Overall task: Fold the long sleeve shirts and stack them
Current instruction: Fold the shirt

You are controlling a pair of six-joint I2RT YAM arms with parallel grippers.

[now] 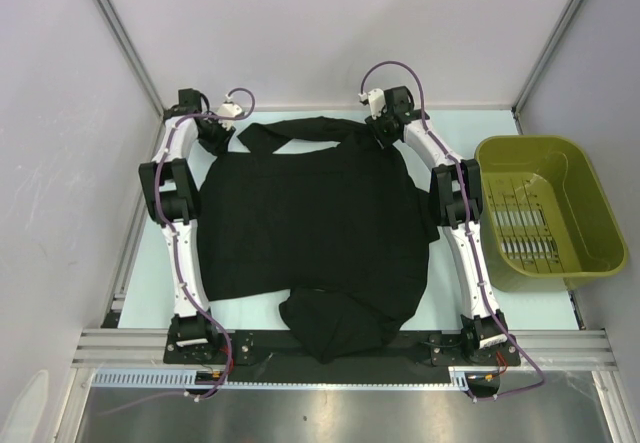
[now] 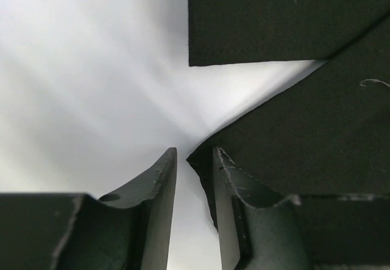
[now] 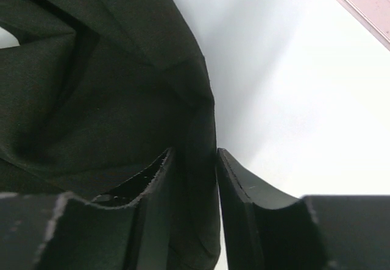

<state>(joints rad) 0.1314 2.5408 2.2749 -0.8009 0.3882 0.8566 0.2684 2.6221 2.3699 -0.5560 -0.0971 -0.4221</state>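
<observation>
Top external: black shirt point(image 1: 310, 213) spread flat; right hand point(image 3: 195, 153) closing on its edge; left hand point(image 2: 194, 152) narrow, beside corner.

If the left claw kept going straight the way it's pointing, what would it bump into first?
Probably the shirt: its edge lies right at the tips of the left gripper, on the table. Depth is unclear.

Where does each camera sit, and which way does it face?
Top external: fixed above and behind, facing down on the pale table, black soft fabric long sleeve shirt and olive-green plastic basket; white left arm and right arm show.
Left wrist: on the left arm, looking past its left end effector at the shirt's edge.
Right wrist: on the right arm; the right end effector is closing on shirt fabric.
Shared: every view sees that shirt.
</observation>
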